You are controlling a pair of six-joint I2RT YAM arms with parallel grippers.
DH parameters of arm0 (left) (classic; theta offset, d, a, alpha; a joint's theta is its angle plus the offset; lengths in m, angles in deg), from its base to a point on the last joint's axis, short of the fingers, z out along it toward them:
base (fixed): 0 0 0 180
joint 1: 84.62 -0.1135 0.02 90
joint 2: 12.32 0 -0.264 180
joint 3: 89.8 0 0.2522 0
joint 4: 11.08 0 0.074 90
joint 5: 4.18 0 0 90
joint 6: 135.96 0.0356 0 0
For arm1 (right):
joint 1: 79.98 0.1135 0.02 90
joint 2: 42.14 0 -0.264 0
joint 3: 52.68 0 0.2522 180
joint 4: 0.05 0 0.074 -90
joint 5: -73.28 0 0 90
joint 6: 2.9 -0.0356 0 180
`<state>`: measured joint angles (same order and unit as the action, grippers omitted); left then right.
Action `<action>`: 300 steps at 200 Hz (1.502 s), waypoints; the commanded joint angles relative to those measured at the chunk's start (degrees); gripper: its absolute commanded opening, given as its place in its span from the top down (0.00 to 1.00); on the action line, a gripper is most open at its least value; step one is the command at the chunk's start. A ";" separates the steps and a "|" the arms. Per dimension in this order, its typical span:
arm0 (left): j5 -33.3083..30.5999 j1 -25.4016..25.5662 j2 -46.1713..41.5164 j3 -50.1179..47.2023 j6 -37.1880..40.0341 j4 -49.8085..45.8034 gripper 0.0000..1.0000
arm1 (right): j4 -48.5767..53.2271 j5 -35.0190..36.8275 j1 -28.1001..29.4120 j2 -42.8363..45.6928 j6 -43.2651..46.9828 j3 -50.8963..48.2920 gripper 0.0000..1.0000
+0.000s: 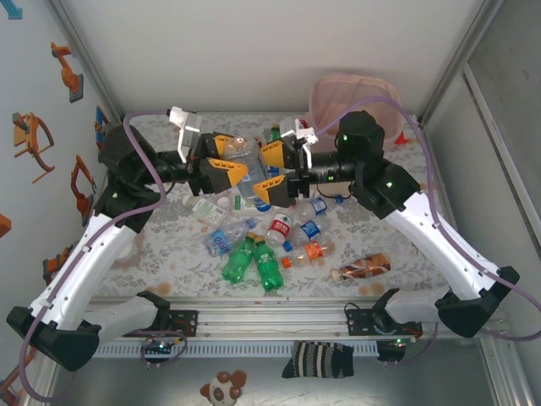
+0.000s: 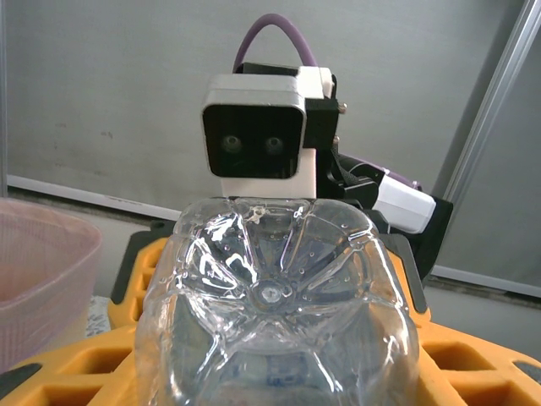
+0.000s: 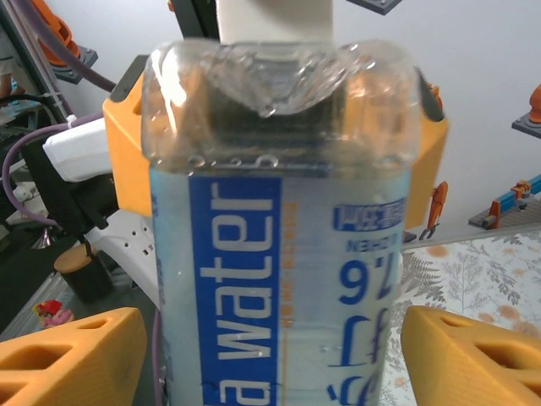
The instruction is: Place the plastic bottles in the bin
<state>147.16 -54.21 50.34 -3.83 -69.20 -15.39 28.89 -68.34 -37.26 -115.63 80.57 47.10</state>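
Note:
A clear plastic bottle (image 1: 247,173) with a blue "water" label hangs in mid-air between my two grippers, above the table's middle. My left gripper (image 1: 239,162) is shut on its ribbed base end (image 2: 275,296), its orange fingers (image 2: 51,372) pressed against both sides. My right gripper (image 1: 260,171) faces it from the other side. In the right wrist view the label (image 3: 279,279) runs between the right gripper (image 3: 275,338), whose fingers (image 3: 68,355) stand open with thin gaps on each side. More bottles (image 1: 254,262) lie on the cloth below. The pink bin (image 1: 351,97) stands far right.
The loose bottles include two green ones, a brown one (image 1: 362,269) and an orange one (image 1: 308,252). The bin's pink rim (image 2: 42,271) sits close on the left in the left wrist view. White walls and metal posts enclose the table. A striped sock (image 1: 317,359) lies beyond the front rail.

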 commanded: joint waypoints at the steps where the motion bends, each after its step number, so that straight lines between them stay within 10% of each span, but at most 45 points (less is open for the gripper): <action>1: 0.45 0.57 0.10 1.80 1.10 2.53 0.47 | 0.52 -0.05 0.78 0.26 1.42 0.35 0.25; 144: -0.87 0.98 0.39 1.25 2.16 4.03 0.36 | 3.35 3.24 1.08 0.98 3.53 1.58 0.50; 242: -39.42 0.47 -13.31 -5.56 16.46 -16.97 0.11 | 8.59 22.07 -12.05 0.33 -0.11 7.45 0.52; 300: -41.72 -2.12 -14.85 -5.78 14.80 -23.58 0.03 | 18.69 35.08 -25.31 -10.81 -4.99 20.38 0.59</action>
<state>107.36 -55.02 35.54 -9.56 -54.16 -35.23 42.31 -40.88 -58.86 -121.47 79.35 62.31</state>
